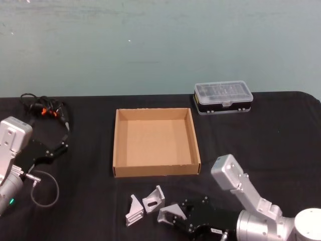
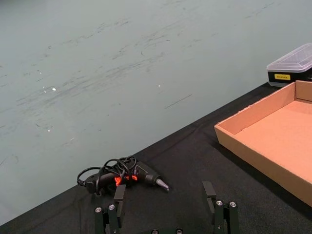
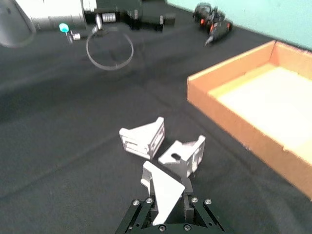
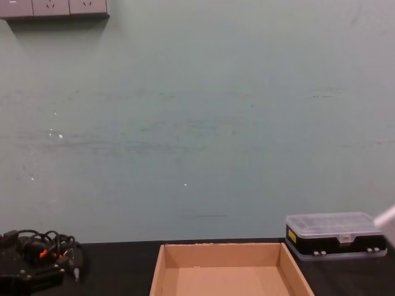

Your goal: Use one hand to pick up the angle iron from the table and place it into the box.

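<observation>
Three silver angle irons lie near the table's (image 1: 90, 211) front edge, just ahead of the tan cardboard box (image 1: 155, 169). My right gripper (image 1: 176, 217) is shut on the rightmost angle iron (image 1: 169, 215). The right wrist view shows that piece (image 3: 163, 192) clamped between the fingers, low over the black surface. The two loose angle irons (image 3: 144, 138) (image 3: 185, 156) sit just beyond it, touching each other. The box (image 3: 229, 119) stands empty. My left gripper (image 1: 59, 146) rests open at the table's left side, and its fingers (image 2: 217, 209) hold nothing.
A black plastic case with a clear lid (image 1: 223, 97) stands behind the box at the right. A black tool with coiled cable (image 1: 45, 110) lies at the back left. A cable loop (image 1: 44, 188) hangs by the left arm.
</observation>
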### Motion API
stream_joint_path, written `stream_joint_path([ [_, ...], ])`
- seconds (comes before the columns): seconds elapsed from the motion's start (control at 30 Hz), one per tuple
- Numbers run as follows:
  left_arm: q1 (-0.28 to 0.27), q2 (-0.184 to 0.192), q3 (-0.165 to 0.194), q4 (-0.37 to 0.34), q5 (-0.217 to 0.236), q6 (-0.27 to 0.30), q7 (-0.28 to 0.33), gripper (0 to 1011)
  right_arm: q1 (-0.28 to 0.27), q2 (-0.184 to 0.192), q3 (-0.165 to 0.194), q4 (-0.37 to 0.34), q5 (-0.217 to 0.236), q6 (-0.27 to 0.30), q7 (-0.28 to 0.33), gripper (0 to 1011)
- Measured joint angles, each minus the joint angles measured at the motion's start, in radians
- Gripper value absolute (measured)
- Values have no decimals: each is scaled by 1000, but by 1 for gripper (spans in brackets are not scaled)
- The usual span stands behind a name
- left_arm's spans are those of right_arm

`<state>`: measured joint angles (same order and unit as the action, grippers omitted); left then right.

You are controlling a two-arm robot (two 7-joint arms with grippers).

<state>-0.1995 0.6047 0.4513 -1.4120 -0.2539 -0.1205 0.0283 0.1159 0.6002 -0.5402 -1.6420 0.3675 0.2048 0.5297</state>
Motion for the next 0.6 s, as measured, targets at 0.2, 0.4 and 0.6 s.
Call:
stream_joint_path([
  [0.2, 0, 0, 0, 0, 0, 0, 0, 1000, -11, 9, 35, -38, 37, -24, 8, 265],
  [0.4, 0, 0, 0, 0, 0, 0, 0, 1000, 15, 5, 79, -72, 73, -22, -10, 264],
  [0.6, 0, 0, 0, 0, 0, 0, 0, 1000, 90, -40, 109, -46, 69, 14, -86, 265],
])
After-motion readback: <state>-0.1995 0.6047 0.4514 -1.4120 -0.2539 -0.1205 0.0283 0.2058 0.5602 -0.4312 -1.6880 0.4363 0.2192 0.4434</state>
